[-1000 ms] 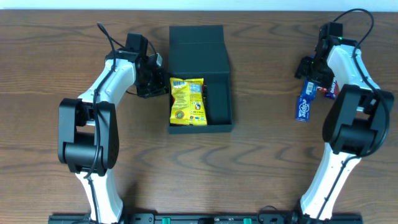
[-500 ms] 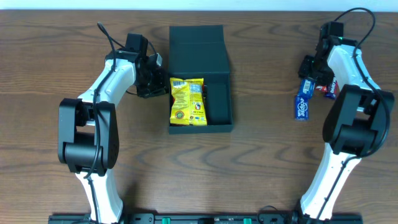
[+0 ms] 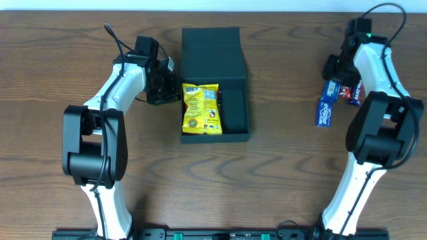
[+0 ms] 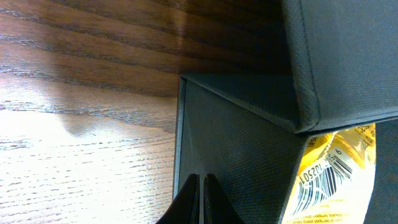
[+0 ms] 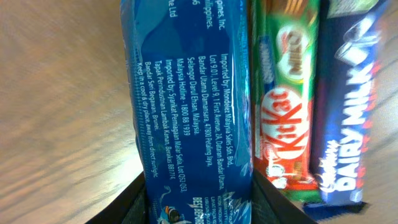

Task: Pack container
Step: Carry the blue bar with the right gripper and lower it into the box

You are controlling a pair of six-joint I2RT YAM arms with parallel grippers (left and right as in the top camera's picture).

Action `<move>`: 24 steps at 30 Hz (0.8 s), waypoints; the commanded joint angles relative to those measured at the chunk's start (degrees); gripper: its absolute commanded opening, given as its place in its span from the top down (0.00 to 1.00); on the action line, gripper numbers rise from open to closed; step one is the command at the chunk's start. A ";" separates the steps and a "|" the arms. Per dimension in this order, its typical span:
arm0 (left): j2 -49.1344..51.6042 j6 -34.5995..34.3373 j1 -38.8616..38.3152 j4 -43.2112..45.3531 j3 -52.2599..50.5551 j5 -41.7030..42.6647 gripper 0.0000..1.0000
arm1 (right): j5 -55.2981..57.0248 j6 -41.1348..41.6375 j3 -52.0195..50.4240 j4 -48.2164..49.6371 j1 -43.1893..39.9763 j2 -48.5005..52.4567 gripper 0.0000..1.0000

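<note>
The dark teal container (image 3: 235, 110) sits open at the table's middle back, its flap lid (image 3: 211, 50) folded back behind it. A yellow snack packet (image 3: 201, 108) lies in its left half. My left gripper (image 3: 172, 90) is shut and empty, its tips against the container's outer left wall (image 4: 249, 143); the fingers (image 4: 202, 190) show closed in the left wrist view. My right gripper (image 3: 331, 75) at the far right is shut on the top end of a blue snack packet (image 3: 326, 107), seen between the fingers (image 5: 200, 193) in the right wrist view.
A green and red KitKat bar (image 5: 286, 112) and a purple Dairy Milk bar (image 5: 348, 124) lie side by side just right of the blue packet; they also show in the overhead view (image 3: 351, 93). Bare wood table surrounds the container.
My right gripper has moved slightly toward the back of the table, and the blue packet has shifted with it. The left arm, container and yellow packet have not moved.
</note>
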 commanded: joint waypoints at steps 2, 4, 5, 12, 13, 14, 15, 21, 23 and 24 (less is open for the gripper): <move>0.92 -0.61 0.00 -0.20 0.59 0.28 0.94 | -0.46 -0.39 11.13 -3.80 1.25 -0.07 0.98; 0.92 -0.61 0.04 -0.20 0.59 0.26 0.94 | -0.42 -1.20 17.90 -8.02 2.84 -0.07 0.99; 0.92 -0.59 0.07 -0.17 0.59 0.26 0.94 | -0.42 -2.51 21.42 -10.12 4.13 -0.07 0.99; 0.92 -0.57 0.55 0.28 0.59 0.22 0.94 | -4.57 -3.78 35.15 -25.59 20.55 -0.07 0.99; 0.92 -0.55 0.90 0.33 0.59 0.22 0.94 | -5.86 -3.78 34.73 -26.82 22.38 -0.07 0.98; 0.92 -0.42 1.53 0.37 0.59 0.22 0.94 | -6.60 -3.74 33.62 -28.22 25.07 -0.07 0.99; 0.92 -0.39 2.12 0.35 0.59 0.24 0.94 | -6.58 -3.65 32.81 -29.42 27.23 -0.07 0.98; 0.92 0.11 5.81 0.26 0.59 0.48 0.94 | -7.91 -0.72 29.40 -36.06 36.15 -0.07 0.98; 0.92 0.11 6.54 0.26 0.59 0.48 0.94 | -8.13 -0.68 28.50 -38.58 38.21 -0.07 0.98; 0.92 0.24 6.75 0.26 0.59 0.50 0.94 | -8.68 -0.72 27.91 -39.10 38.88 -0.07 0.98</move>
